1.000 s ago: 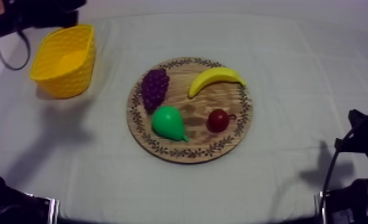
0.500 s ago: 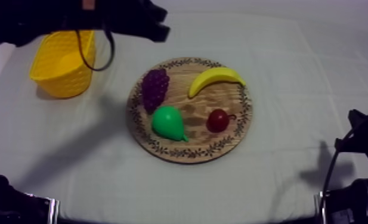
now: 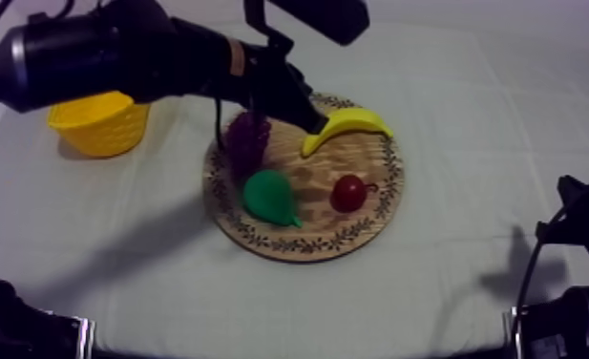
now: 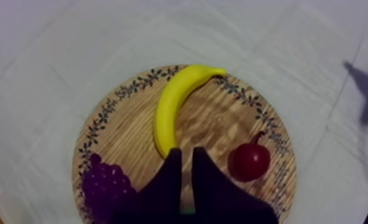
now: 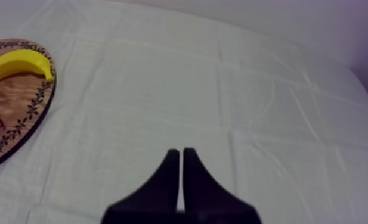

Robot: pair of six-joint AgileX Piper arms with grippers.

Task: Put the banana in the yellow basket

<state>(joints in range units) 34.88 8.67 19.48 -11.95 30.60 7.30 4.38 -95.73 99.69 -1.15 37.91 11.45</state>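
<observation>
Banana (image 3: 347, 124) lies on the far half of the round wooden board (image 3: 303, 250), curved along the patterned rim, one end pointing toward the bunch of grapes (image 3: 247, 141). Pear (image 3: 271, 197) and small red fruit (image 3: 348, 193) sit on the near half, apart from it, so there is room around the banana on that side. The left arm comes in from the upper left, passing above the yellow basket (image 3: 97, 129), which stands off the board at the table's left (probably why this arm has the job: the carry to the basket looks short). The left gripper (image 3: 309, 122) is high above the banana's grape-side end. In the left wrist view its fingers (image 4: 205, 179) lie almost together with only a thin slit between them, gripping nothing. The tips are well above the fruit, not touching it. Judged step: approach, grasp not yet made. The jaws would have to spread before they can straddle the banana, and pressing down as they are could nudge it toward the rim. The right gripper (image 5: 181, 152) is closed on nothing over bare cloth beside the board, out of the way.
</observation>
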